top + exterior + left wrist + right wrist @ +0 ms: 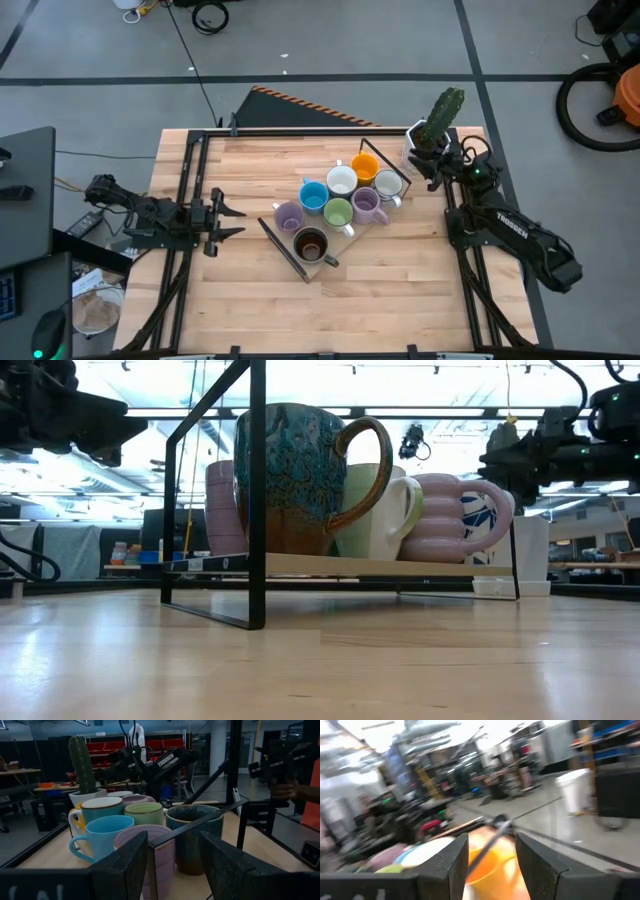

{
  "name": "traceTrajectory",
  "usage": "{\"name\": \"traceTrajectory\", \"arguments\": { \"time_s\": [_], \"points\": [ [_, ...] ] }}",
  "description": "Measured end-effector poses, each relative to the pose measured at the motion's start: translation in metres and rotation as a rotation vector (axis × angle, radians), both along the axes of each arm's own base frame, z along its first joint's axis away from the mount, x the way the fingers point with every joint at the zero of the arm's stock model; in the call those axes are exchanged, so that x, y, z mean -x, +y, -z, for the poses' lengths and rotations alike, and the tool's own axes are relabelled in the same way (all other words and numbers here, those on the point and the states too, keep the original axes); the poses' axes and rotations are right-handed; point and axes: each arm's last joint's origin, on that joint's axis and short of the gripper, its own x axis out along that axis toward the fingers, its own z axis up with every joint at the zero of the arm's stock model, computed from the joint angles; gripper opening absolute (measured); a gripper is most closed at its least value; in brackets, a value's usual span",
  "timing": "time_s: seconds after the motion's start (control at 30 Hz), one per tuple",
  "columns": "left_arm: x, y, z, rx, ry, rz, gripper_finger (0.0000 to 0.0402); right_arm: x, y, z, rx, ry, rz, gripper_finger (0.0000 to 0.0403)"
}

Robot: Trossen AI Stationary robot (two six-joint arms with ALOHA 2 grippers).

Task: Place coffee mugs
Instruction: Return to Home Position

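Eight small mugs stand close together on a wooden tray with a black wire frame (283, 246) at mid-table: orange (365, 166), white (342, 180), blue (314, 196), green (338, 212), two purple (288, 216) (367, 204), a second white (389, 186) and dark brown (311, 244). My left gripper (228, 220) is open, left of the tray and level with the purple mug (150, 850). My right gripper (413, 166) is open beside the tray's far right corner, its fingers pointing at the orange mug (495, 857).
A white pot with a green cactus (440, 122) stands at the table's far right, right next to my right gripper. The tray's upright black frame (258, 490) rises around the mugs. Bare wood lies along the near edge (330, 320).
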Motion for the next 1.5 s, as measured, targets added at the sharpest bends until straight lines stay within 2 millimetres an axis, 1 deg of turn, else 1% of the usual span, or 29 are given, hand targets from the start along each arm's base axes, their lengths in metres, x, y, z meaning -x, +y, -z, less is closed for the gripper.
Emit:
{"name": "traceTrajectory", "arguments": {
  "time_s": [0.17, 0.27, 0.37, 1.5],
  "points": [
    [0.0, 0.0, 0.0, 0.016, 0.0, 0.001, 0.018, 0.0044, -0.0055, -0.0006, -0.038, -0.04, 0.171, 0.0168],
    [0.0, 0.0, 0.0001, 0.081, -0.001, 0.008, 0.018, 0.0052, -0.0067, -0.0008, -0.04, -0.049, 0.221, 0.0168],
    [0.0, 0.0, 0.0001, 0.103, -0.001, 0.01, 0.018, 0.0056, -0.0073, -0.0008, -0.041, -0.053, 0.242, 0.0168],
    [-0.0001, 0.0, 0.0003, 0.102, -0.001, 0.01, 0.018, 0.0056, -0.0073, -0.001, -0.041, -0.054, 0.245, 0.0168]
  ]
}}
